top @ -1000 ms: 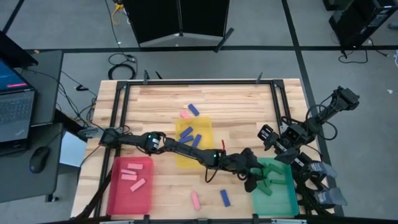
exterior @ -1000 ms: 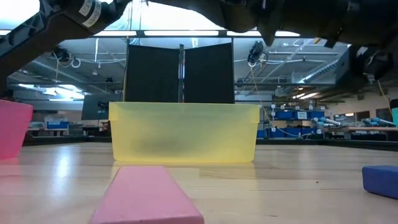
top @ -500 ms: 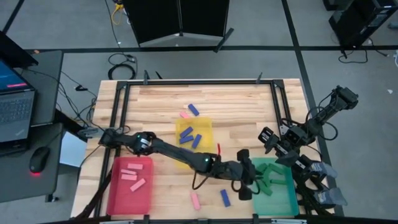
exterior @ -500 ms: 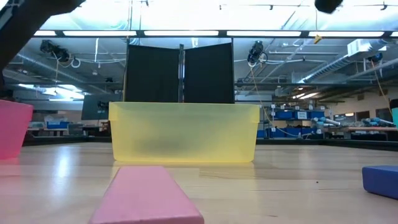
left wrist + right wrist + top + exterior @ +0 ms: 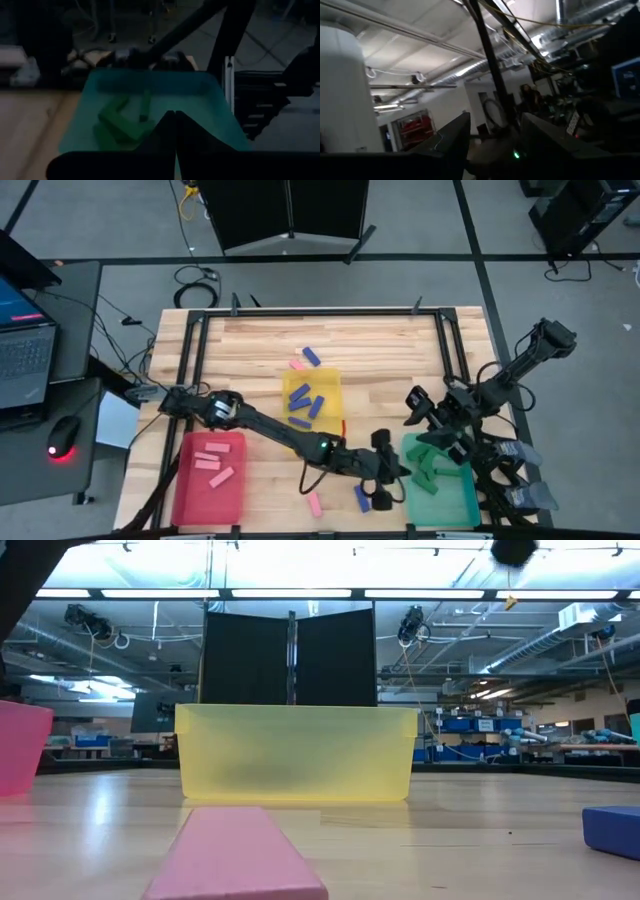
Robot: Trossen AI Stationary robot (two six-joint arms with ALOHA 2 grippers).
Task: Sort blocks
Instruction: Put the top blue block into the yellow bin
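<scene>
Left gripper (image 5: 382,492), fingers closed and empty, sits above a blue block (image 5: 361,497) beside the teal tray (image 5: 440,505). No legible markings observed.

You have a pale striped wooden table (image 5: 380,355) framed in black. Translucent red rectangular plastic tray (image 5: 185,498): pink blocks (image 5: 212,461). Translucent yellow rectangular plastic tray (image 5: 330,378): blue blocks (image 5: 303,400). Teal rectangular plastic tray (image 5: 462,505): green blocks (image 5: 438,468). Loose on your table: two small pink oblong blocks (image 5: 314,503), two small blue oblong blocks (image 5: 311,356). Both jointed metal arms (image 5: 270,425) are black.
</scene>
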